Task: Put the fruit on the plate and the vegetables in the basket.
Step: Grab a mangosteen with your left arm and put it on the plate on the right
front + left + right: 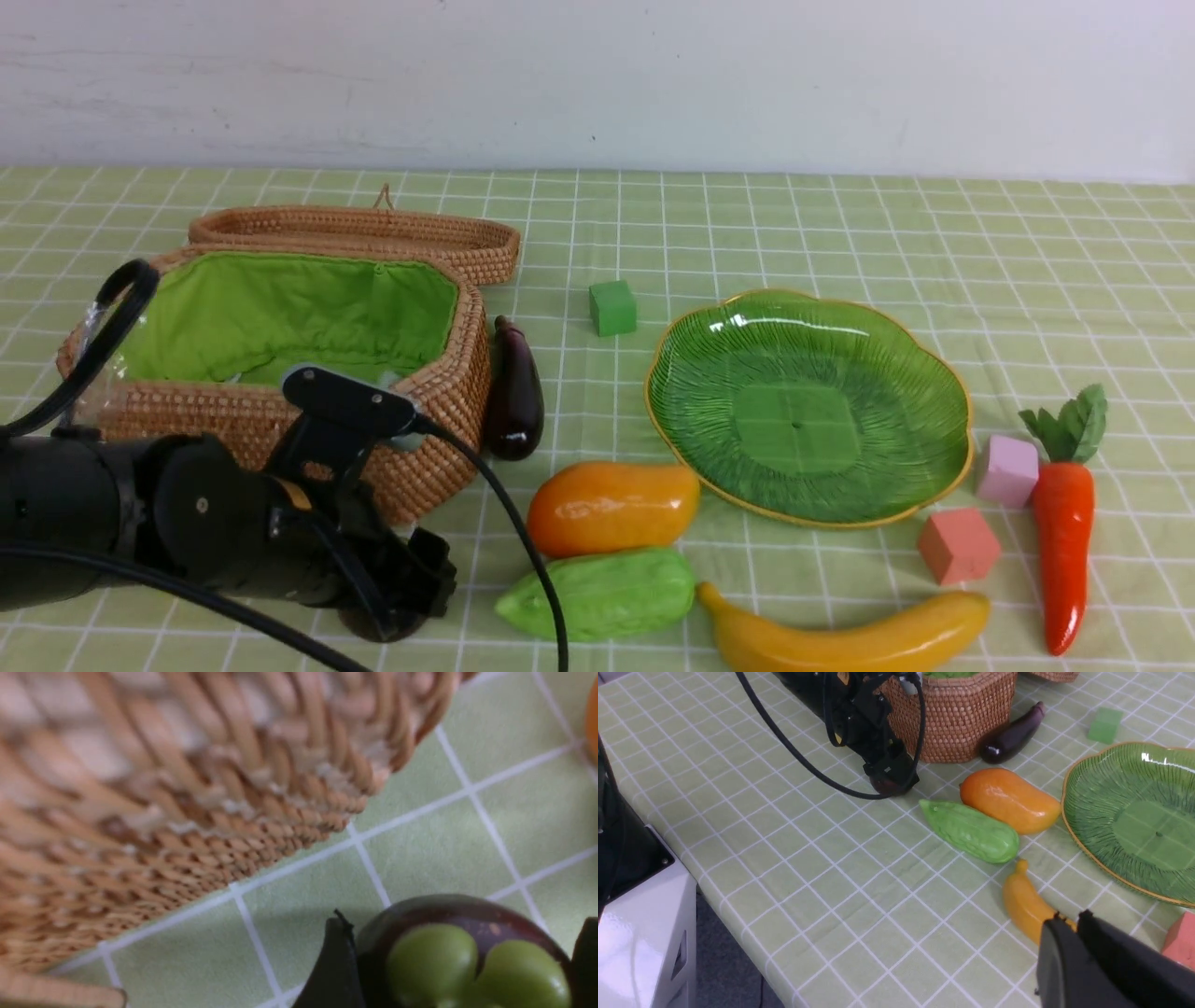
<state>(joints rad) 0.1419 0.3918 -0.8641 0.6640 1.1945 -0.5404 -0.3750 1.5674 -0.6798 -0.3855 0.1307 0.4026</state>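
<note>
My left gripper (401, 607) hangs low over the table in front of the basket (439, 392), open, with a finger on either side of the dark purple mangosteen (448, 919). The mangosteen rests on the cloth with its green cap up. Mango (611, 507), light green gourd (597, 593) and banana (840, 639) lie together in the near middle. The eggplant (513, 392) lies against the basket's right wall. At the far right lies the carrot (1064, 523). The green plate (808, 401) holds nothing. My right gripper (1069, 919) is shut, high above the table.
The flat woven lid (373, 233) leans behind the basket. A green cube (612, 308) sits behind the plate. A lilac cube (1008, 469) and a salmon cube (957, 546) sit between plate and carrot. The table's near edge drops off by a white machine base (640, 933).
</note>
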